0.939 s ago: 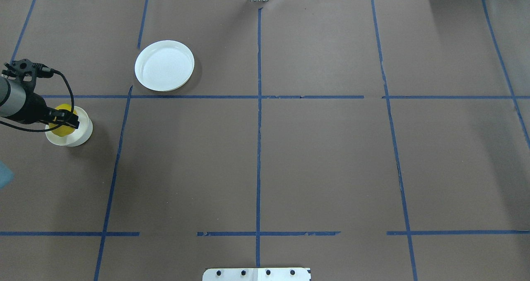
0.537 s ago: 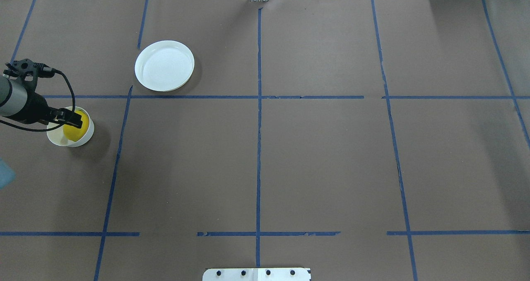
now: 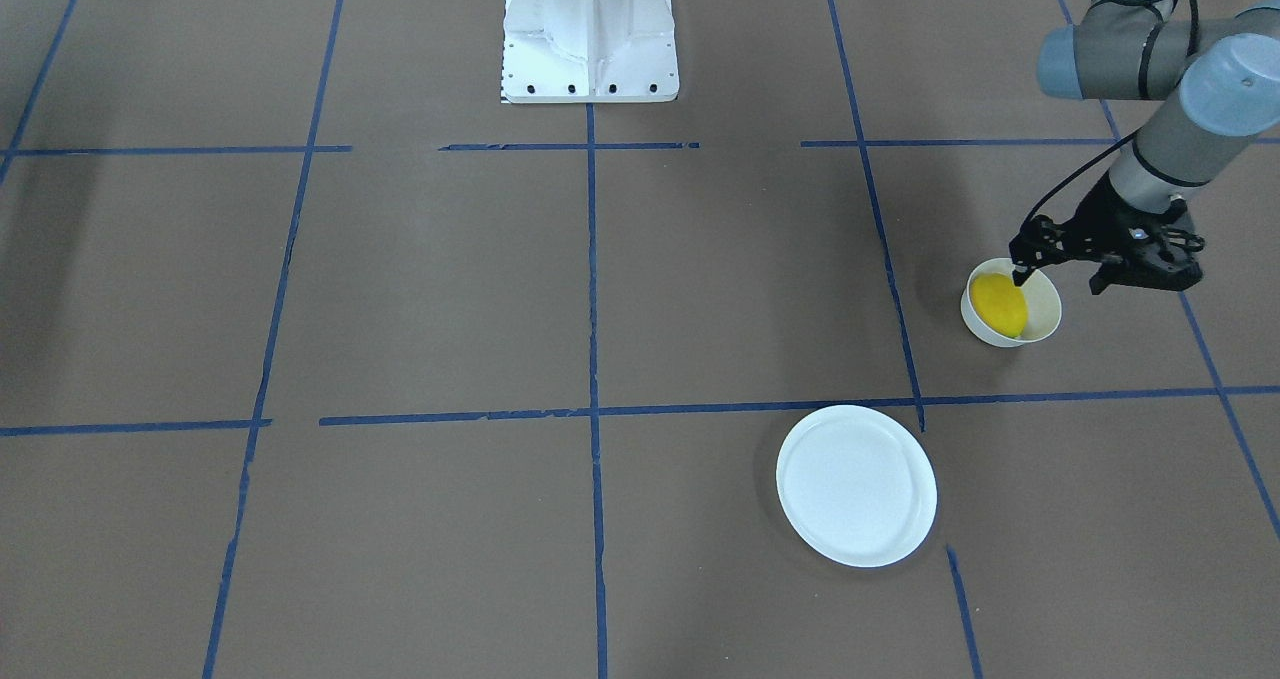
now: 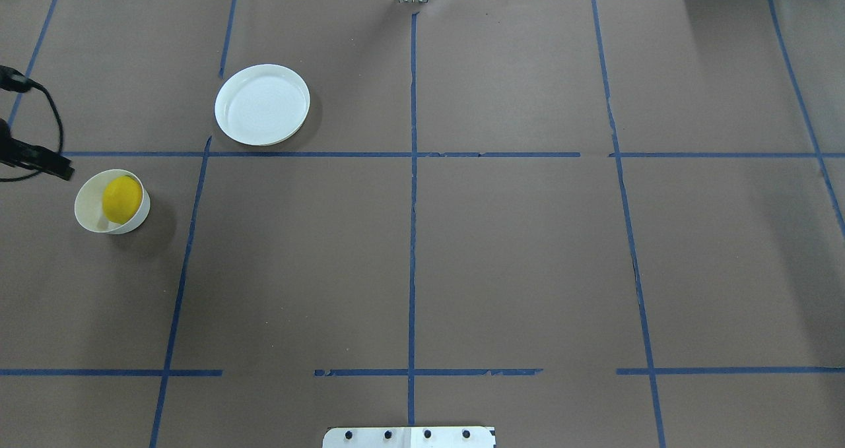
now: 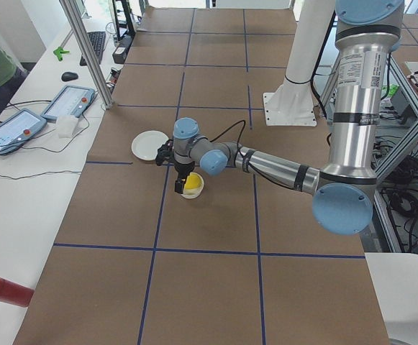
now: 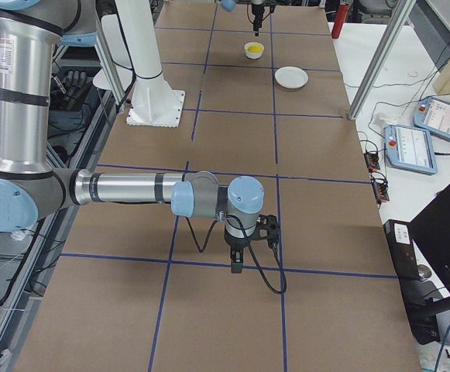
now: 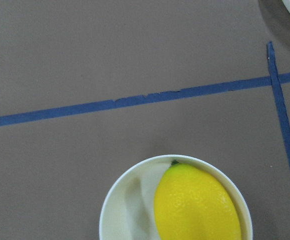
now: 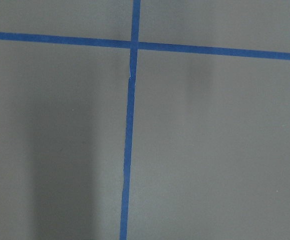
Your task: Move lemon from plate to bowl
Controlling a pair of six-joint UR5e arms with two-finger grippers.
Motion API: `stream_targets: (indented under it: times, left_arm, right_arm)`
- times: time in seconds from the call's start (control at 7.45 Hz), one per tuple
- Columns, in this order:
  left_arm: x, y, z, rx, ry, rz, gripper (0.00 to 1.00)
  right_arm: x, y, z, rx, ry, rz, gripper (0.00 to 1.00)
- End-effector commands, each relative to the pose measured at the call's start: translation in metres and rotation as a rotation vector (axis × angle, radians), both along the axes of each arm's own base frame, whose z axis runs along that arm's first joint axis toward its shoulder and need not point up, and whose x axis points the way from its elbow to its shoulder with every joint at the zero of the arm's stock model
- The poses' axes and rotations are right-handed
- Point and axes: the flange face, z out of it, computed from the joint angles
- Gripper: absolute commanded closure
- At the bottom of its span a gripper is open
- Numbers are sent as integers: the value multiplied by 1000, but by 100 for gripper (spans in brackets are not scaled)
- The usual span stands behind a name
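Lemon [image 4: 121, 198] sits in the bowl [image 4: 89, 214], against its wall. Plate [image 4: 262, 104] is well apart from the bowl. Left gripper [image 3: 1058, 279] hangs well above the bowl and off to its side, jaws spread, gripping nothing. Right gripper [image 6: 238, 260] is low over the table [image 6: 209, 310], far from both dishes; can't tell its jaw state.

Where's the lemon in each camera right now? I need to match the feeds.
Front-facing: lemon at right, in the bowl.
Overhead: lemon far left.
Exterior left: lemon near centre.
Exterior right: lemon top centre, far end.
Left wrist: lemon bottom centre, close up.
Right wrist: not in it.
Landmark: white plate near the bowl.
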Motion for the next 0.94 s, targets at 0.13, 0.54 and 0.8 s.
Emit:
stream_targets:
  times: [0.13,0.54,0.8]
  left_arm:
    - [-174,-1,36,-134,-3,-61,0]
    - [-207,36,80,-181,3,13,0]
    - [-237,47,92,-160,3,59,0]
  right_arm:
    - [0,0,0,1,0,0,0]
    - [0,0,0,-1,0,0,0]
    - [0,0,0,1,0,0,0]
